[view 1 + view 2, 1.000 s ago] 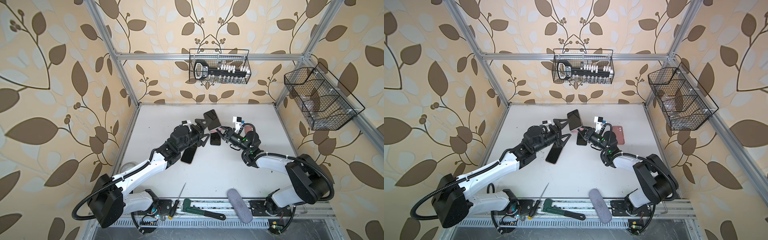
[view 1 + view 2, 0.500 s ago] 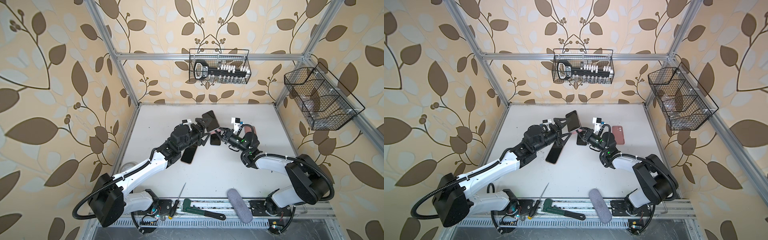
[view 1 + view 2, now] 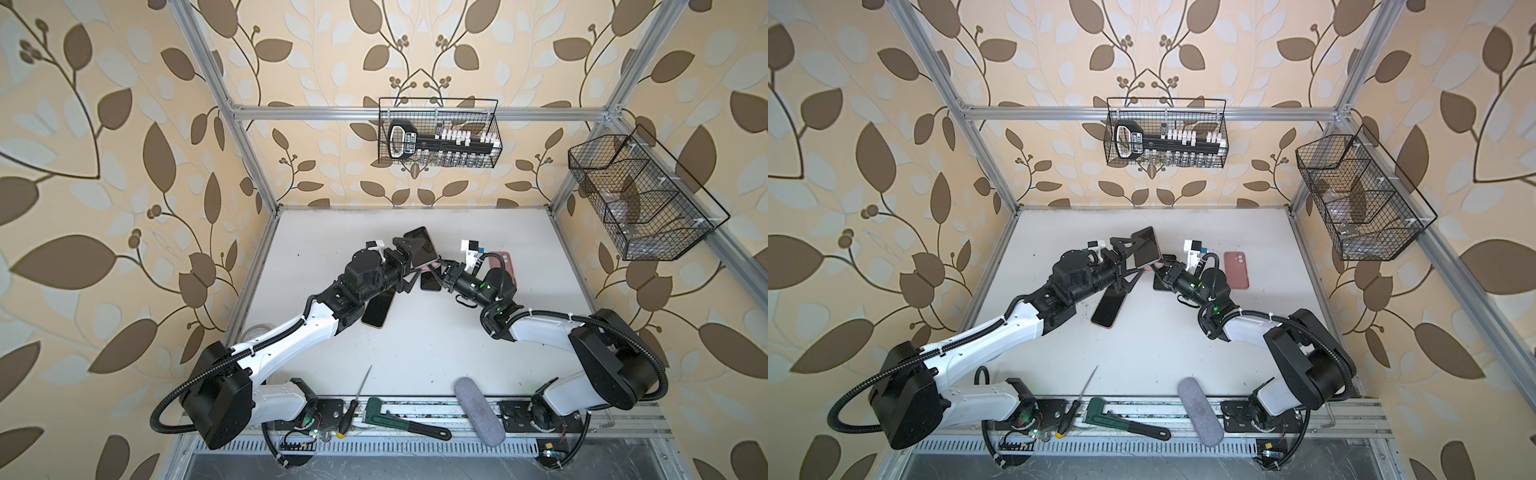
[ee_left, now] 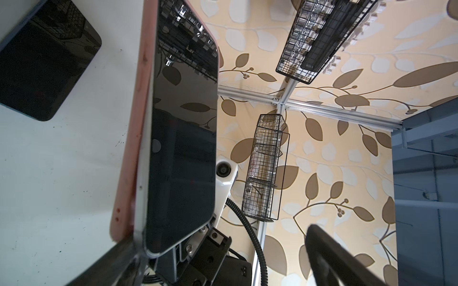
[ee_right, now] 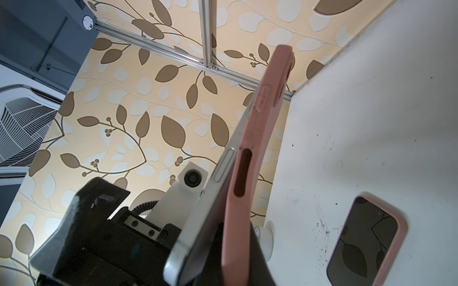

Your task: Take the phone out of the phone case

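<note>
Phone, dark screen, apparently half out, pink case

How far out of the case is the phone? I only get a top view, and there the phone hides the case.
Observer: Partly. In the right wrist view the phone stands off the case at the near end; at the far end they meet.
Operator: Is the left gripper clamping the phone?
Observer: No. In the left wrist view one finger touches the phone's end; the other stands well clear.
Operator: And the right gripper?
Observer: Shut, seemingly on the case's near end: in its wrist view the case runs down between dark fingers.
</note>
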`<action>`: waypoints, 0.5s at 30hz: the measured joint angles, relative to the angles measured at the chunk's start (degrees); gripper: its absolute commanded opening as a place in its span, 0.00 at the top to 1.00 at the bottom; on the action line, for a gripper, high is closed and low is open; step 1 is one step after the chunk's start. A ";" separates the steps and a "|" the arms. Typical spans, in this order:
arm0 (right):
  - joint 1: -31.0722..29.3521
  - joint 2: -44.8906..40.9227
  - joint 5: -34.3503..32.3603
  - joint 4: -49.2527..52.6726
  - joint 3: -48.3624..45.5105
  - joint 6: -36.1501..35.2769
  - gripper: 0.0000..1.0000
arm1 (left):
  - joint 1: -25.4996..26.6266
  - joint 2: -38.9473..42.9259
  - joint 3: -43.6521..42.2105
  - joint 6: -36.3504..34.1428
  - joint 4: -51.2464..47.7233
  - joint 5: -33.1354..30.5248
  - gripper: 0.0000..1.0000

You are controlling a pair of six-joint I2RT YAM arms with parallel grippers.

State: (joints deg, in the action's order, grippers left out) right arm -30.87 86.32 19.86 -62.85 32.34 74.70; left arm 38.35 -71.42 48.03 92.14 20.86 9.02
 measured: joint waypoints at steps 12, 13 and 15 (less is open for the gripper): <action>-1.27 0.00 -0.59 -1.38 -1.07 0.02 1.00 | 0.68 0.04 0.11 -4.24 -3.56 -3.69 0.29; -1.36 0.00 -0.66 -1.44 -1.07 0.02 1.00 | 0.68 -0.02 0.11 -4.37 -3.56 -3.78 0.32; -1.62 0.00 -0.92 -1.60 -1.07 0.02 1.00 | 0.68 -0.33 0.11 -4.44 -3.50 -3.98 0.38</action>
State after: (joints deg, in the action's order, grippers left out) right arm -32.49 86.32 18.94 -64.45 31.27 74.72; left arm 39.03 -71.75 48.14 87.70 17.37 5.04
